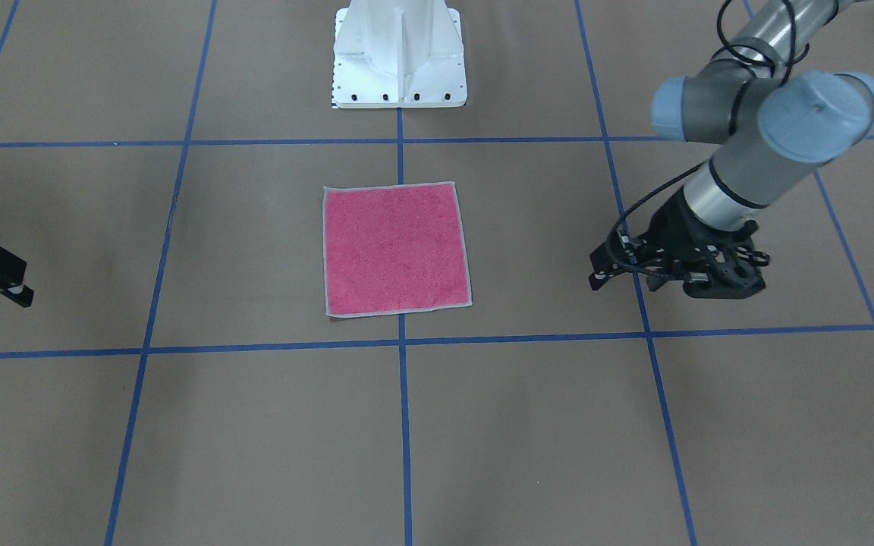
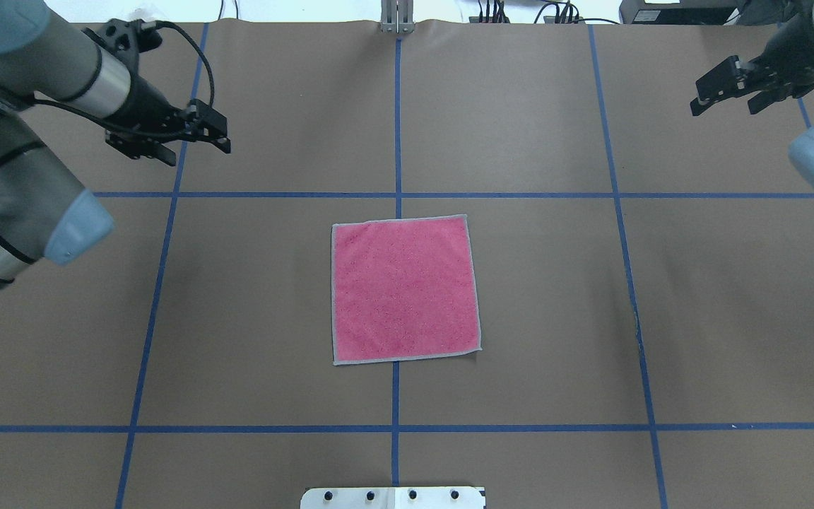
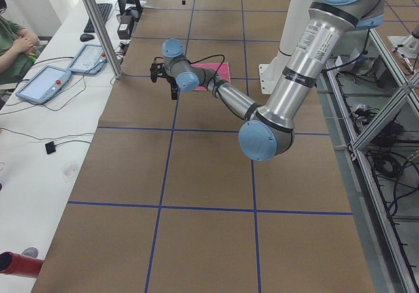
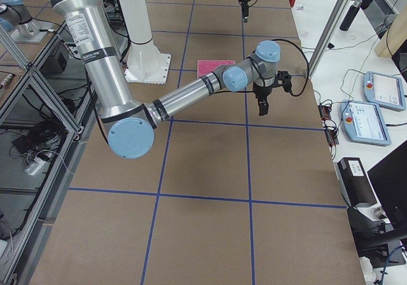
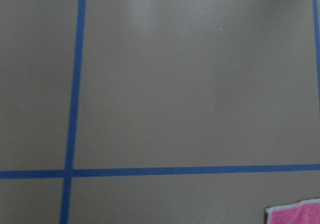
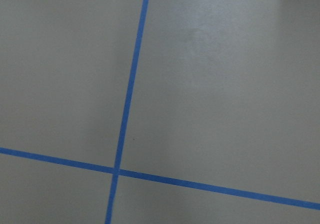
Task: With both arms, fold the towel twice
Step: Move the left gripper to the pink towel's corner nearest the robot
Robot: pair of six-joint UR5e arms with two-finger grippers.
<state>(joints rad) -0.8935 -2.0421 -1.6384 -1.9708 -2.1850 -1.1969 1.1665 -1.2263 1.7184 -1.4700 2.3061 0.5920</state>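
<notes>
The towel (image 2: 405, 290) lies flat and pink face up in the middle of the overhead view, straddling the central blue tape line (image 2: 397, 120). Its light grey edge shows all round and its other face is hidden against the tabletop (image 2: 555, 318). My left wrist view catches only one corner of it, at the lower right of the frame. My right wrist view shows only brown tabletop and crossing tape.

My left gripper (image 2: 152, 150) hangs above the tabletop at the upper left of the overhead view, well apart from the towel. The black fingers merge with the camera mount and cable there, but the gripper is wide open. My right gripper (image 2: 760, 102) hangs at the upper right of that view, also well apart from the towel. In the front-facing view the left edge cuts it off. It is wide open too.

In both side views the near arm crosses in front of the towel and hides only part of it. The white pedestal base (image 1: 399, 53) is cropped by the top edge of the front-facing view. A seated person (image 3: 13, 41) is cut off at the upper left of the left side view.
</notes>
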